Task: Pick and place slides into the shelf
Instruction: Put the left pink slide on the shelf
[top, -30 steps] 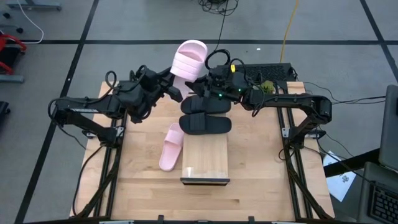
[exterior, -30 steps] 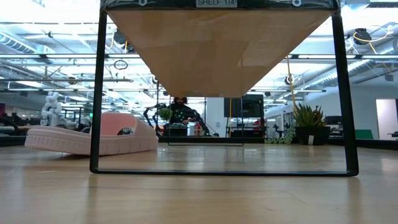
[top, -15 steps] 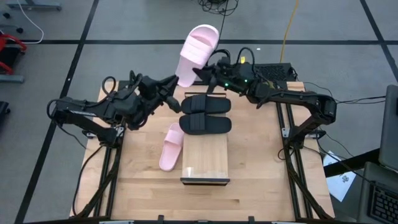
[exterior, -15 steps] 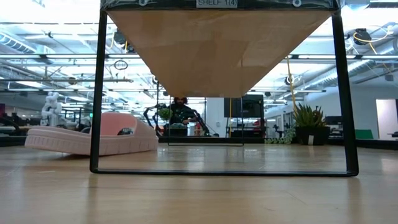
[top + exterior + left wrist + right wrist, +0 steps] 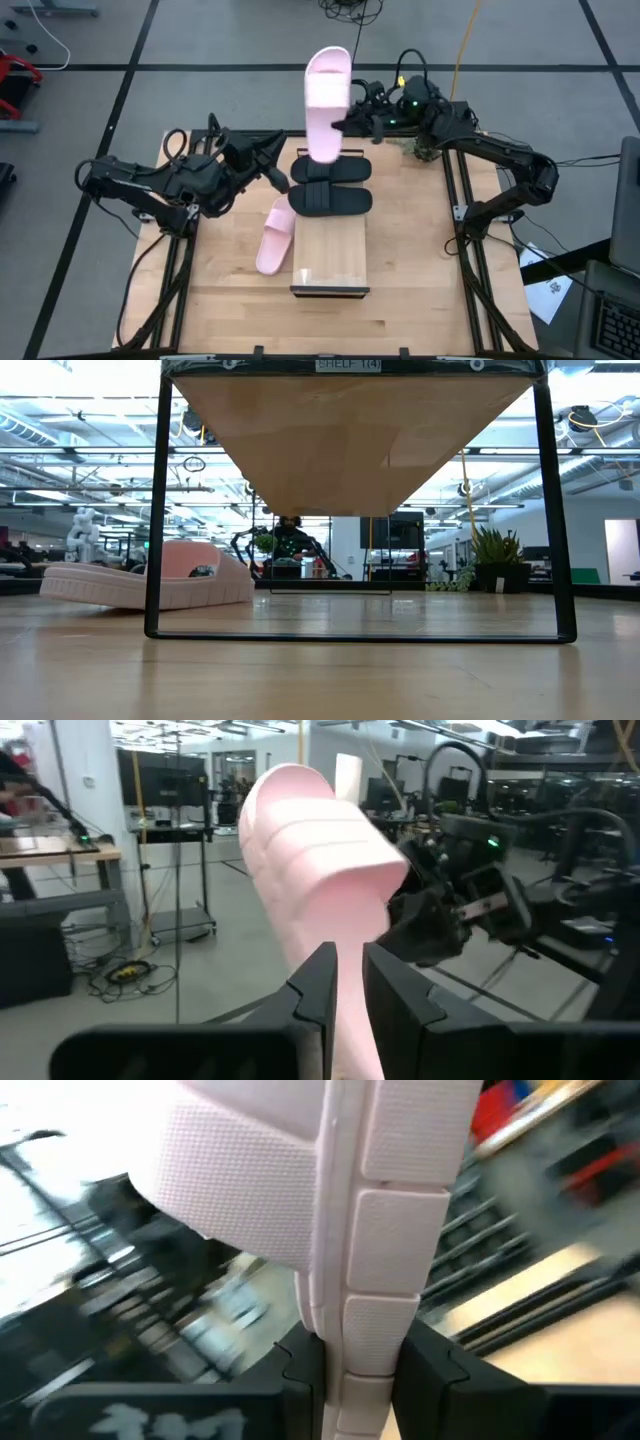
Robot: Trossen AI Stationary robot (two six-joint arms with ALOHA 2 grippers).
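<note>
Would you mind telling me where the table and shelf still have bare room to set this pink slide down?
The front of the shelf top is bare. The table is bare right of the shelf and along its near edge. The back of the shelf top is crowded, where two black slides lie; a second pink slide lies at the shelf's left. The right pincer holds the raised pink slide.

A light-wood table (image 5: 400,270) carries the shelf (image 5: 330,255) near its back edge. One pale pink slide (image 5: 274,236) lies just left of the shelf, and two black slides (image 5: 331,186) lie side by side on the back of its top.
</note>
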